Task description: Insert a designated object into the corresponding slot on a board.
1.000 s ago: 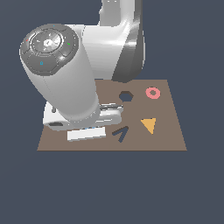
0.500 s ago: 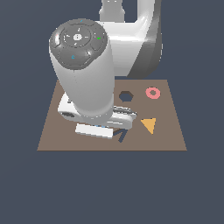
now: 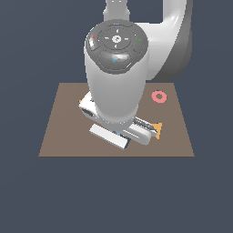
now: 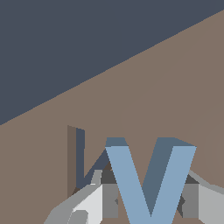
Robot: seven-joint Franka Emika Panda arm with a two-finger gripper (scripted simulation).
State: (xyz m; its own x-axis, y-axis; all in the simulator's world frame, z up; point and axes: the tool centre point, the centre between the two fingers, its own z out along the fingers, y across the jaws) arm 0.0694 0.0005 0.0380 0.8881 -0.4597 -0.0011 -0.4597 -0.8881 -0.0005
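Observation:
In the wrist view my gripper is shut on the designated object, a light-blue flat V held level between the grey fingers. Just beyond it, the slot shows as a dark V-shaped recess in the brown board; the piece hangs close to it but is not inside. In the exterior view the arm's big white body hangs over the middle of the board and hides the piece, the slot and the fingers.
A pink ring lies on the board towards the exterior view's right, at the back. An orange triangle peeks out beside the hand. A sliver of another orange piece shows on the arm's other side.
The arm has swung towards the exterior view's right across the board. It now covers the V slot and the dark hexagonal recess, which were visible before.

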